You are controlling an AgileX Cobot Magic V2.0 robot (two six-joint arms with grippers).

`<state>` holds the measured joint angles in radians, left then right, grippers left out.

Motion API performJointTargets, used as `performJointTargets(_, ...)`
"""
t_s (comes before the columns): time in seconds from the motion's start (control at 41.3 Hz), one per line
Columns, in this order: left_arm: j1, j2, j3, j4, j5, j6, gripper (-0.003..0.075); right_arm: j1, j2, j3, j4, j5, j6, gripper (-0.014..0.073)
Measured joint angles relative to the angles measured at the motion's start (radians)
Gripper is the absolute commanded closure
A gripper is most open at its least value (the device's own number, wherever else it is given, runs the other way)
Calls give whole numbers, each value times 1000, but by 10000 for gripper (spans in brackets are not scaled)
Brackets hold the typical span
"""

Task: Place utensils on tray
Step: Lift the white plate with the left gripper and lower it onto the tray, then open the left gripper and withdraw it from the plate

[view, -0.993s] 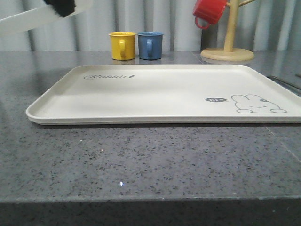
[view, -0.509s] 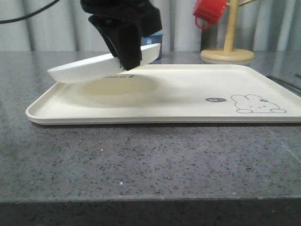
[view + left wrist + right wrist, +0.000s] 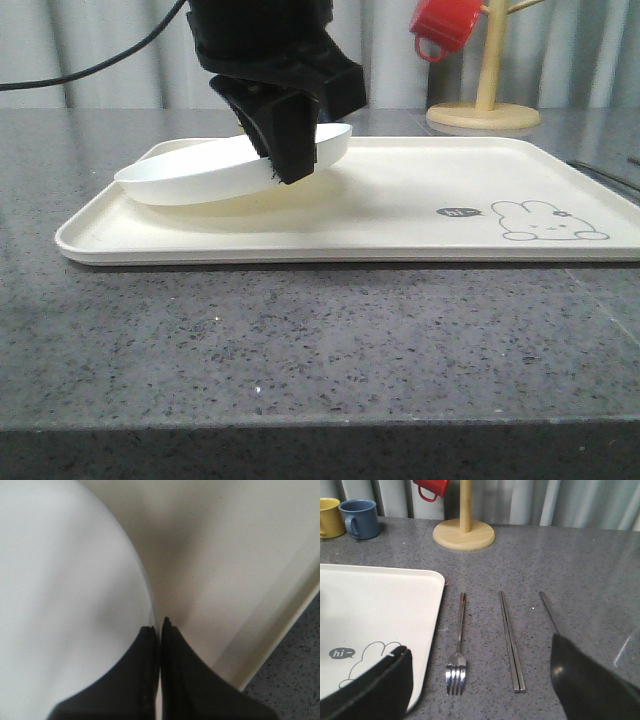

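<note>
While tilted over tray (image 3: 400, 215) | plate (image 3: 190, 170) rim pinched by left end effector (image 3: 285, 150) | right end effector (image 3: 480, 680) spread

The left gripper (image 3: 285, 160) is reaching down over the tray's left half, its black fingers (image 3: 150, 675) pressing together on the rim of the plate (image 3: 200, 172) and holding it tilted. The right gripper (image 3: 480, 680) is hanging with its two fingers spread wide apart, gripping nothing.
</note>
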<state>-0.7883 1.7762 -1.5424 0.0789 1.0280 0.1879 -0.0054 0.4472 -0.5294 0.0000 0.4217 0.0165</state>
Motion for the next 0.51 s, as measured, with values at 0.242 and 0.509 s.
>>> performJointTargets(0.242,0,0,0,-9,0,0,574,0,0,0,0,0,0,4)
performJointTargets(0.509,0,18,-4,-15,2,0,472,0,0,0,0,0,0,4)
